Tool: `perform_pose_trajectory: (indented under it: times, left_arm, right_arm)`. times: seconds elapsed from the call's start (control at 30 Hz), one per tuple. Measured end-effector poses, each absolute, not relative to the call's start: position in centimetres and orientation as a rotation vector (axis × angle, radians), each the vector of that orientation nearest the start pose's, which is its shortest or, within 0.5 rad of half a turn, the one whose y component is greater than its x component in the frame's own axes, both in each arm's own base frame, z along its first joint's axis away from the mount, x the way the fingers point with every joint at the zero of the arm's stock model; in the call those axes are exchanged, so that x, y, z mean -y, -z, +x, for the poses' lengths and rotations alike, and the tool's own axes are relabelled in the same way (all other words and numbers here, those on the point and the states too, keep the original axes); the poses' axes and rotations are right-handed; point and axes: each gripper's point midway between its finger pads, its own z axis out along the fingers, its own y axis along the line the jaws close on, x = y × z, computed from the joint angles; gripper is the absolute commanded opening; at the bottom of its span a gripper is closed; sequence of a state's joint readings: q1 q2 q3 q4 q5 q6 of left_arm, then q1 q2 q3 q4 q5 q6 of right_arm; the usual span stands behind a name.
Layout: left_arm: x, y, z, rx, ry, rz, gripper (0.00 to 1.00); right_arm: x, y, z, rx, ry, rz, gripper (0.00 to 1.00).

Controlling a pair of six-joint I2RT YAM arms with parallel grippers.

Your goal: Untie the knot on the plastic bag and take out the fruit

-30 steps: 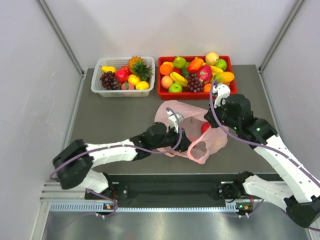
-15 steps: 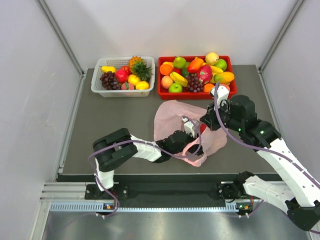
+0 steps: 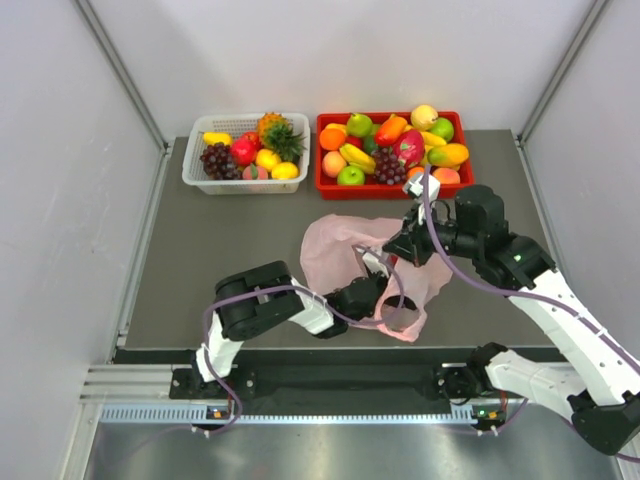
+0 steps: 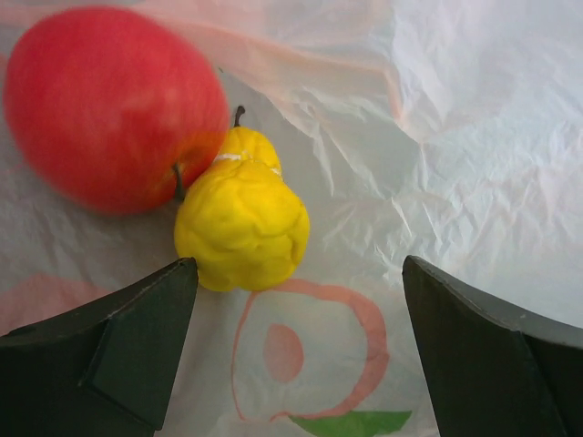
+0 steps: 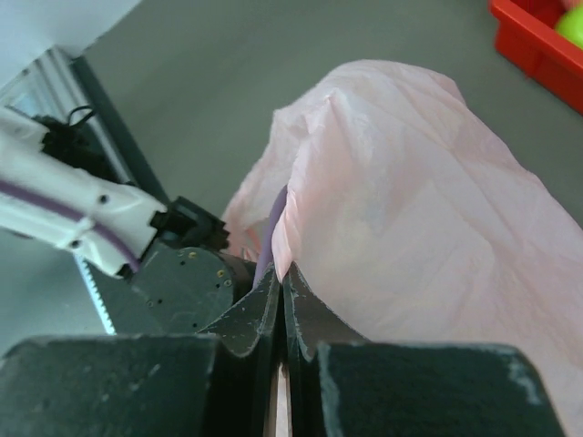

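The pink plastic bag (image 3: 335, 255) lies mid-table, its mouth held up. My right gripper (image 3: 392, 250) is shut on the bag's upper edge; the right wrist view shows its jaws (image 5: 284, 273) pinching a fold of the pink plastic (image 5: 410, 200). My left arm (image 3: 355, 297) reaches into the bag from the near side. Inside, my left gripper (image 4: 299, 273) is open, with nothing held. Just ahead of its fingers (image 4: 118, 355) lie two pieces of fruit on the bag's floor, a red apple (image 4: 114, 105) and a knobbly yellow pear (image 4: 241, 223). The knot is not in view.
A white basket (image 3: 192, 165) of fruit stands at the back left and a red tray (image 3: 322, 185) of fruit at the back right. The table's near edge (image 3: 330, 352) runs just below the bag.
My left gripper has gone further right into the bag and opened wide. My right gripper has carried the bag's edge up and to the left.
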State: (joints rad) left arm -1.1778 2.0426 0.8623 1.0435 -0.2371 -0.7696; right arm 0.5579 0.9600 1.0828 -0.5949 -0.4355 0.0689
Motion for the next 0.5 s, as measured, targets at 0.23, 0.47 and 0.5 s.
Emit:
perform_pose_trajectory:
  times: [0.23, 0.47, 0.5]
  left_arm:
    - [47.5, -8.6, 22.2, -1.793, 1.249, 0.058, 0.99]
    - [47.2, -7.0, 23.5, -1.891, 1.113, -0.007, 0.99]
    - [47.3, -6.9, 23.7, -1.901, 1.095, -0.012, 0.99]
  right_arm:
    - [-23.3, -29.4, 19.1, -1.851, -0.946, -0.891, 0.00]
    - [-23.4, -29.5, 19.1, -1.841, -0.950, -0.899, 0.00]
    - [-23.4, -29.5, 19.1, -1.842, -0.949, -0.898, 0.00]
